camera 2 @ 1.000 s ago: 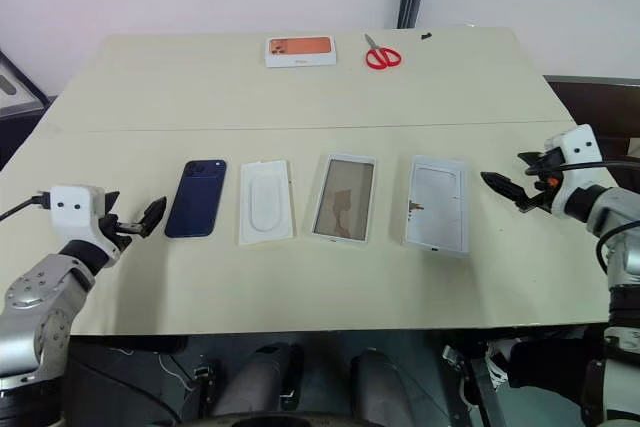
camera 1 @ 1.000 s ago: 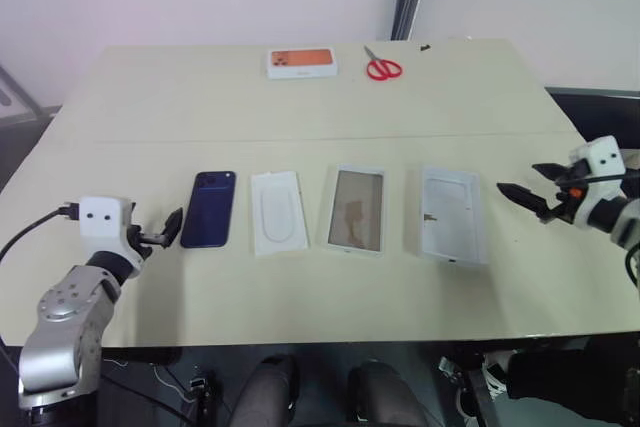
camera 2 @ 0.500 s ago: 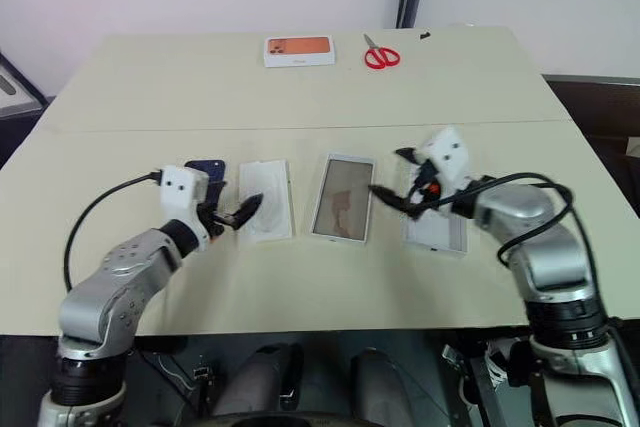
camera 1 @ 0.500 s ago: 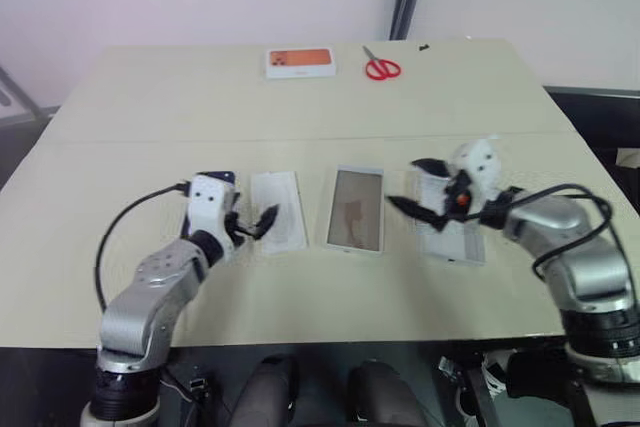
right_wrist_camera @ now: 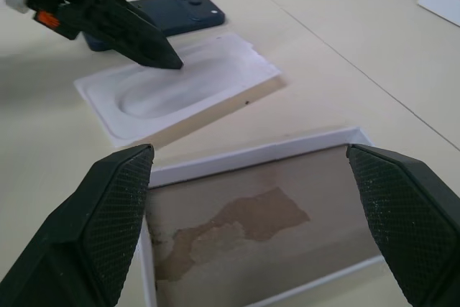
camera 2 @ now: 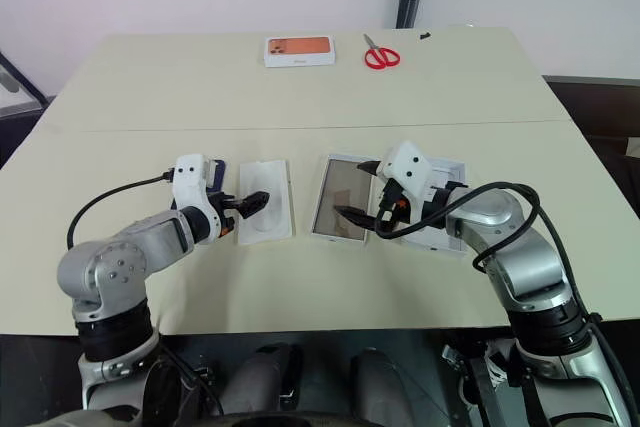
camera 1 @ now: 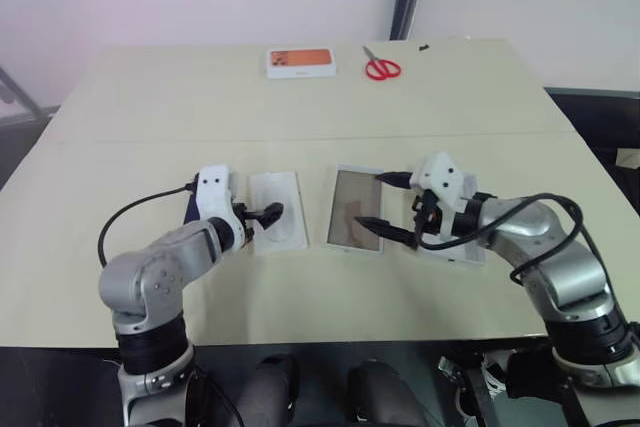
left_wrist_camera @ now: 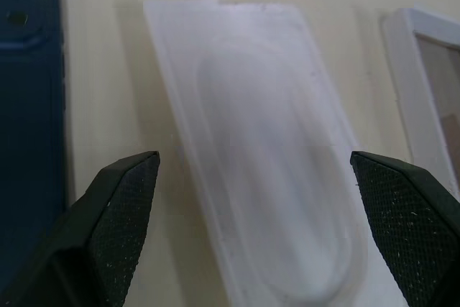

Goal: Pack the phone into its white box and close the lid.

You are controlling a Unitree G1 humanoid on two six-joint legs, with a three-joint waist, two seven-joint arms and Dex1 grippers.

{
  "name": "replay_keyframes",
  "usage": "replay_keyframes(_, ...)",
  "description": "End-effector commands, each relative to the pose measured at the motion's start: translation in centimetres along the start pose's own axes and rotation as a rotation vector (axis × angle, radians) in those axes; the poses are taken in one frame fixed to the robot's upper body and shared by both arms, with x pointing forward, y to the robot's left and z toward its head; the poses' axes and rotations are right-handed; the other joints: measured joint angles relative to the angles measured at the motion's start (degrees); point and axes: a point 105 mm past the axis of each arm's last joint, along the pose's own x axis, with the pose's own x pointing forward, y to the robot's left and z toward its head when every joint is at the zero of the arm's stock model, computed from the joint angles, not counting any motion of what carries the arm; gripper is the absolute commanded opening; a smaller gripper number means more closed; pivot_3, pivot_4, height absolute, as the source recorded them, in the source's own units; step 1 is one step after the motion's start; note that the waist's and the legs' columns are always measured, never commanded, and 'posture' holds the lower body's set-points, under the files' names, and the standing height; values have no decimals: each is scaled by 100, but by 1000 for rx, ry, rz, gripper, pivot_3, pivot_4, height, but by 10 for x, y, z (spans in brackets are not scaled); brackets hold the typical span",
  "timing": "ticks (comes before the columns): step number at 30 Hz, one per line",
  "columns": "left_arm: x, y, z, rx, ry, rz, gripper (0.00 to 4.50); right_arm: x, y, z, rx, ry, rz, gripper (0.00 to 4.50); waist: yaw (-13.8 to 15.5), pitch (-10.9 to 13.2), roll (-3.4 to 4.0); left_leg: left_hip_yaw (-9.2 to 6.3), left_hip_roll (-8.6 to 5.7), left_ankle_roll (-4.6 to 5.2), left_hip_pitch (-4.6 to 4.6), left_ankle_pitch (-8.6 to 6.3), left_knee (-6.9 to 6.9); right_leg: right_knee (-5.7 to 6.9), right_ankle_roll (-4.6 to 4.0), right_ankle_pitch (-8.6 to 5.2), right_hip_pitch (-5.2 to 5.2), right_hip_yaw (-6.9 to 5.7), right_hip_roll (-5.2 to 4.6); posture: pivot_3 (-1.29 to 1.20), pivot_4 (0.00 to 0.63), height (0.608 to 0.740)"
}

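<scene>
The phone (left_wrist_camera: pixel 29 106) is lying flat, back up, at the left end of the row on the bench (camera 1: pixel 300 107), partly hidden behind the left arm in the head views. The left pincer (camera 2: pixel 255 202) is hovering just right of it, released and spread wide, fingers (left_wrist_camera: pixel 118 199) straddling the flat white insert (camera 1: pixel 275 212) with the oval recess, not touching it as far as can be told. Next to the right, the white box (camera 1: pixel 352 217) is sitting open, brownish shiny inside facing up, empty. The right pincer (camera 1: pixel 382 204) is hanging over the box's right edge, also released, fingers (right_wrist_camera: pixel 108 206) wide apart with the box's near end between them in the wrist view, nothing grasped. The lid (camera 2: pixel 450 237) is lying just right of the box, mostly covered by the right arm, so its face cannot be told. At the far side of the bench, well apart from the row, a small white box with an orange picture (camera 1: pixel 301 61) and red-handled scissors (camera 1: pixel 381 67) are lying side by side.
</scene>
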Motion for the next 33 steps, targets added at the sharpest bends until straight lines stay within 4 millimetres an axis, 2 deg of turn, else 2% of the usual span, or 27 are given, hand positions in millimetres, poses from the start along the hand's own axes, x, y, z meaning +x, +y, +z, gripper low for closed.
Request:
replay_keyframes(1, 1, 5, -1, -45, 57, 26, 4461, -3, 1, 19, -96, -36, 19, 4500, 11, 0, 0, 0, 0, 0, 1, 0, 0, -1, 0, 0, 2, 0, 0, 0, 150, 740)
replay_keyframes(6, 10, -9, 0, -82, 97, -65, 4461, -8, 2, 18, -157, -3, 76, 4500, 22, -1, 0, 0, -1, -10, 3, 6, 1, 0, 0, 0, 4, -1, -1, 0, 150, 740)
replay_keyframes(10, 13, -10, 0, -87, 112, -74, 4461, -12, 2, 14, -182, 26, 109, 4500, 24, -2, 0, -1, -2, -14, 3, 8, 5, -2, 1, 0, 8, -2, -4, 0, 150, 740)
replay_keyframes(11, 13, -9, 0, -93, 113, -66, 4232, -13, 1, 13, -185, 29, 108, 4500, 23, -2, 0, -2, -2, -14, 3, 8, 5, -2, 1, 0, 9, -2, -4, 0, 150, 740)
replay_keyframes(13, 14, -5, 1, -99, 115, -47, 3619, -12, 0, 12, -187, 31, 106, 4500, 20, -2, 0, -3, -2, -15, 3, 9, 4, -2, 1, 0, 8, -2, -4, 0, 150, 740)
replay_keyframes(20, 13, 1, 4, -121, 106, -17, 98, -10, 3, 10, -183, 27, 109, 4500, 19, -1, -2, -2, -2, -17, 1, 10, 4, -2, 1, 0, 5, -2, -4, 0, 150, 740)
replay_keyframes(26, 10, 11, 11, -158, 70, 29, 42, -10, 5, 11, -181, 23, 112, 4500, 3, -1, -2, -2, -2, -19, 1, 11, 1, -1, 0, 0, 1, -1, -4, 0, 150, 740)
replay_keyframes(29, 5, 17, 23, -239, 9, 12, 42, -11, 3, 14, -186, 21, 106, 4500, 4, -1, -3, -2, -2, -20, 1, 11, 0, -1, 0, 0, 0, -1, -3, 0, 150, 740)
replay_keyframes(33, -3, 11, 44, -329, -93, -99, 42, -15, -1, 16, -192, 26, 87, 4500, 7, 1, -6, -2, -2, -20, 0, 11, 1, -1, 1, 0, -1, -1, -3, 0, 150, 740)
